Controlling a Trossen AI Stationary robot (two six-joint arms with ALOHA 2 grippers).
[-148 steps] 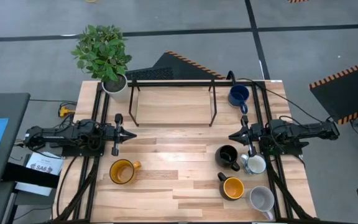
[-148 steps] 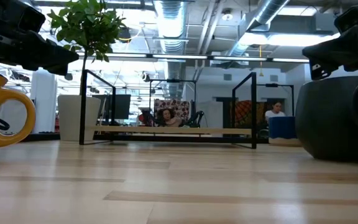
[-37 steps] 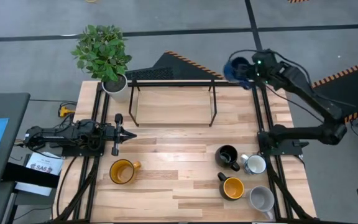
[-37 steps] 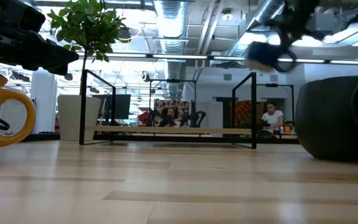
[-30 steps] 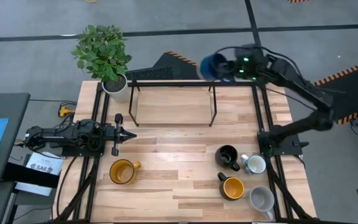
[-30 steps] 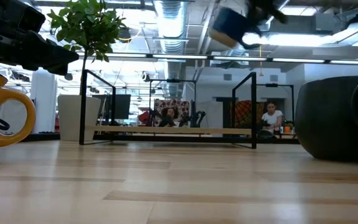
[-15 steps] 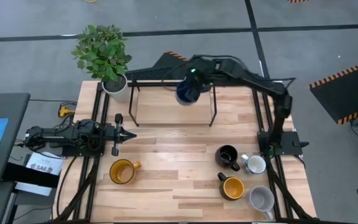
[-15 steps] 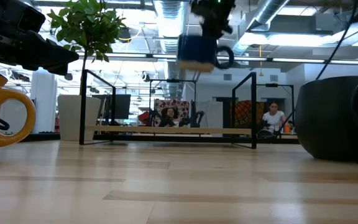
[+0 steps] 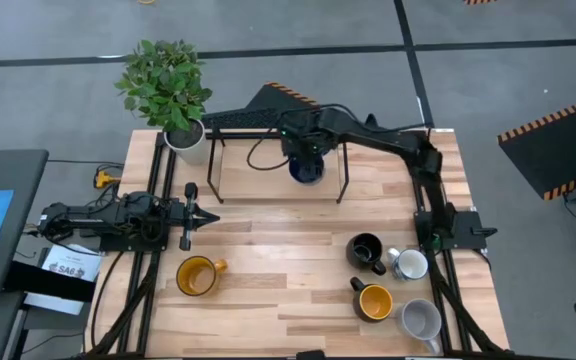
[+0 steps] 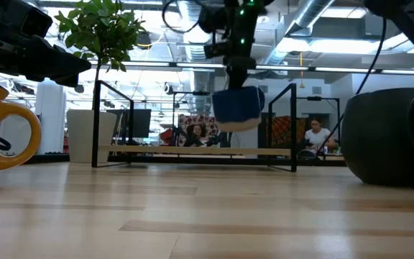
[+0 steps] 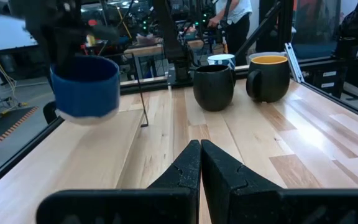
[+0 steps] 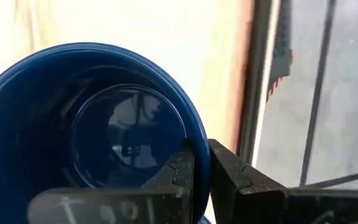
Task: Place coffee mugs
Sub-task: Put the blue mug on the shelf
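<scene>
The dark blue ceramic mug is clamped at its rim by the right pincer, above the black wire rack. It should be lowered level before release. The left pincer is held together.

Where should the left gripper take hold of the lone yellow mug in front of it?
Probably the rim. The yellow mug stands upright, mouth open upward, handle pointing toward the table's middle. Come straight down with one finger inside and one outside the wall, on the side away from the handle, as the right gripper holds the dark blue mug. The left gripper waits close by, shut.
</scene>
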